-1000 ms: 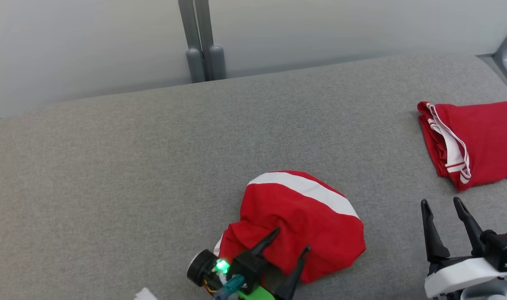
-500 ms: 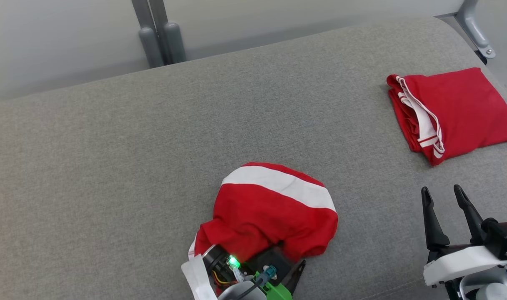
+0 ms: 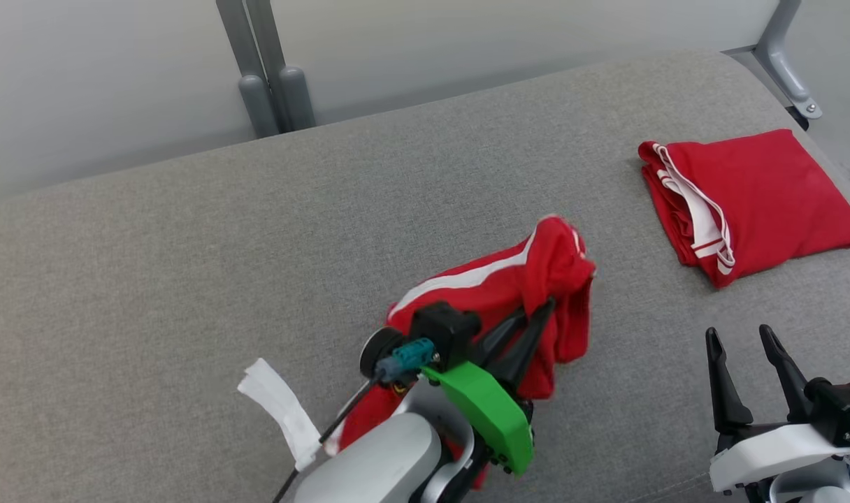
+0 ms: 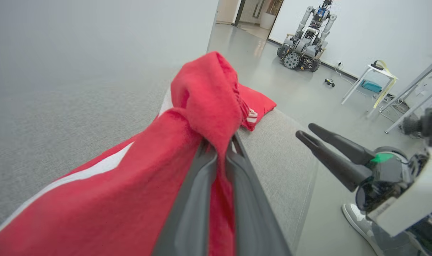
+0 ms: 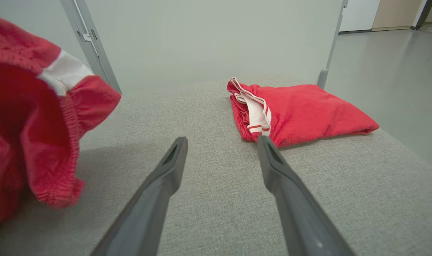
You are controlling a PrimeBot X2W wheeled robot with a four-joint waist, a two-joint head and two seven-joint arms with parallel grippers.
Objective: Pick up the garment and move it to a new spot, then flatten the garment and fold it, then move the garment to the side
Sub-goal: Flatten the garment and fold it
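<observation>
Garment [image 3: 561,269], red w/ white stripe [image 3: 467,278], clamped in L fingers [image 3: 535,330], R fingers [image 3: 720,377] spread, over gray cushion [image 3: 187,279]

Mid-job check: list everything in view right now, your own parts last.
held garment: one, red with white stripe, hanging from the left gripper
folded garment: one, red with white trim, far right of the cushion
cushion: one, grey, beneath the garments
posts: two, grey, behind the cushion's far edge
white strip: one, white, beside the left arm
other robot: one, grey, on the floor far off
left gripper: one, dark fingers, shut on the held garment
right gripper: one, dark fingers, open, lower right
</observation>
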